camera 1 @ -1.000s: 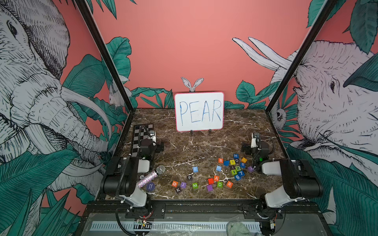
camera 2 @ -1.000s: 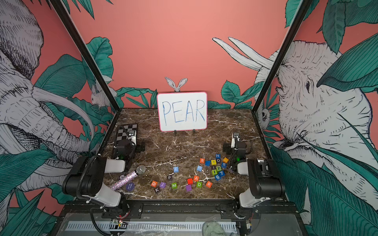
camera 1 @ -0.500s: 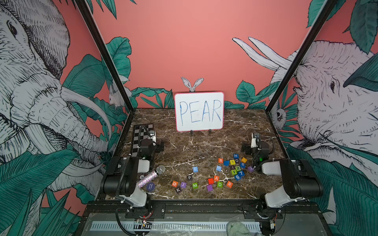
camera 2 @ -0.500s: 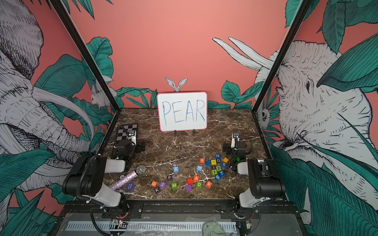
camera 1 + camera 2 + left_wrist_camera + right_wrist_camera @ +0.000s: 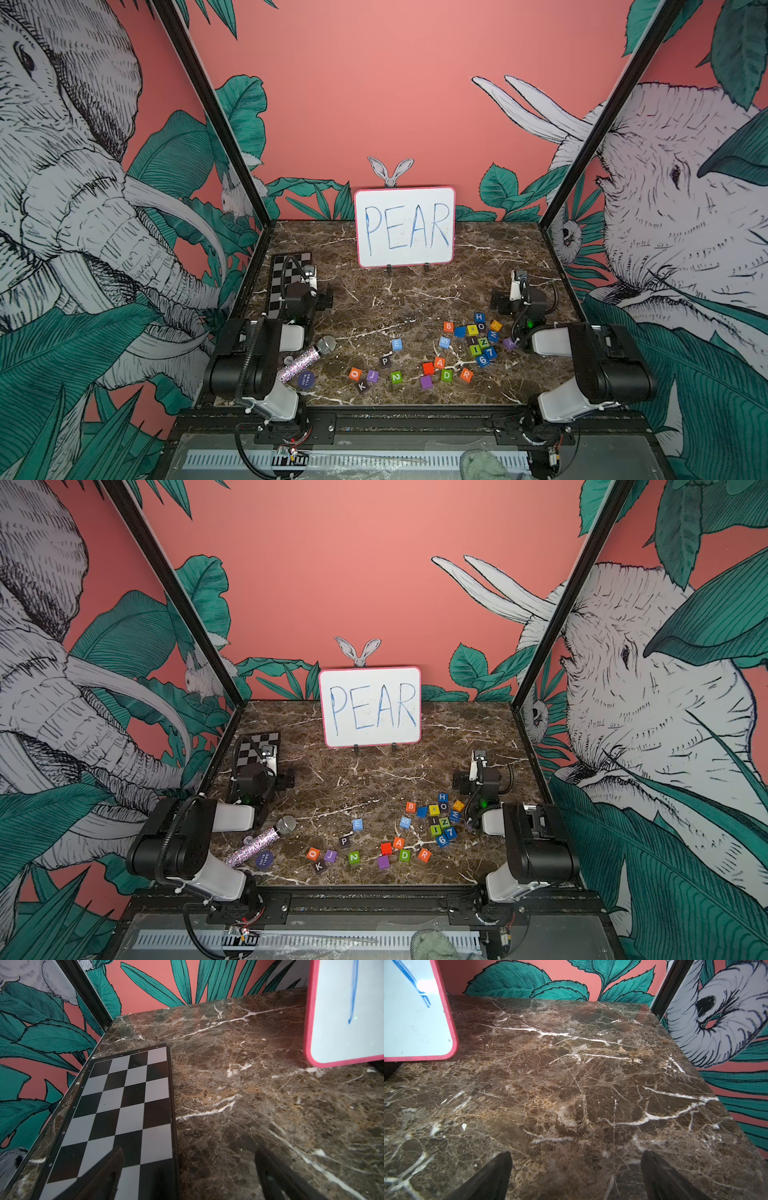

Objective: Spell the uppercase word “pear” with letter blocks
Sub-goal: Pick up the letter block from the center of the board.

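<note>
In both top views four letter blocks lie apart near the table's front: the dark P (image 5: 385, 361) (image 5: 344, 840), the light blue E (image 5: 397, 344) (image 5: 357, 824), the orange A (image 5: 439, 362) (image 5: 398, 842) and the orange R (image 5: 466, 375) (image 5: 424, 854). My left gripper (image 5: 308, 286) (image 5: 188, 1153) rests far back on the left, open and empty over the chessboard's edge. On the right, my right gripper (image 5: 517, 287) (image 5: 576, 1155) is open over bare marble. Neither wrist view shows any block.
A pink-edged whiteboard (image 5: 405, 226) reading PEAR stands at the back centre. A chessboard (image 5: 280, 286) lies at the left wall. A glittery microphone (image 5: 307, 359) and a purple disc (image 5: 306, 379) lie front left. Several other coloured blocks (image 5: 478, 336) cluster by the right arm, with more (image 5: 365, 376) at the front.
</note>
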Available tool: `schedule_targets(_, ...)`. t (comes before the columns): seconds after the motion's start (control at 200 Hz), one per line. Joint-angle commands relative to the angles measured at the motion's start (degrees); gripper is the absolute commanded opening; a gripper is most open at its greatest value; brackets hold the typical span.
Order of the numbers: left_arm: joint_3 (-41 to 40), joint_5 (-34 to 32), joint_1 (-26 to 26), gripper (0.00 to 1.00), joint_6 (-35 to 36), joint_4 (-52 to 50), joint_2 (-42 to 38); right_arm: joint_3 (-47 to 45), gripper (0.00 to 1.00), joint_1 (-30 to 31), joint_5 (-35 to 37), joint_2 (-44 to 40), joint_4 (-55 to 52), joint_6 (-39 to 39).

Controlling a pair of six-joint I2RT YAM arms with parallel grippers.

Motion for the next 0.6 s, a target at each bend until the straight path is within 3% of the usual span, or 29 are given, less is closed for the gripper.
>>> schedule_targets(0.0,2.16,-4.88,-0.34,0.99,-0.20,-2.65,-2.16,2.55,0.99,1.86,6.22,-7.06,-4.73,-0.73)
schedule_targets(0.055,8.20,-14.25,-1.79,0.99,-2.29,-17.02,-5.66,5.38,0.99,3.59,12.60,-11.46,-13.77,-0.56)
schedule_targets(0.12,17.53,-21.54,-2.12,0.99,-6.24,-32.21,-6.63,6.22,0.99,4.38,13.62,-13.68,-13.54,1.56)
schedule_targets(0.175,24.78,-23.38,-2.28,0.99,-11.03,-46.38,-6.02,7.05,0.99,5.40,12.22,-15.23,-15.12,3.81)
schedule_targets(0.23,29.87,-23.09,-3.43,0.99,-15.43,-54.43,-5.63,9.36,0.99,7.45,12.10,-16.47,-20.15,6.31)
schedule_targets(0.305,30.96,-22.35,-7.48,0.99,-19.24,-58.78,-7.21,12.43,0.99,12.08,12.45,-17.12,-28.56,8.89)
schedule_targets(0.46,29.60,-22.48,-20.89,0.94,-26.93,-66.33,-13.22,14.72,0.99,24.35,16.76,-16.57,-38.87,11.01)
schedule_targets(0.595,29.06,-20.93,-30.77,0.90,-33.98,-73.82,-15.17,15.29,0.99,30.96,15.26,-14.42,-45.66,12.52)
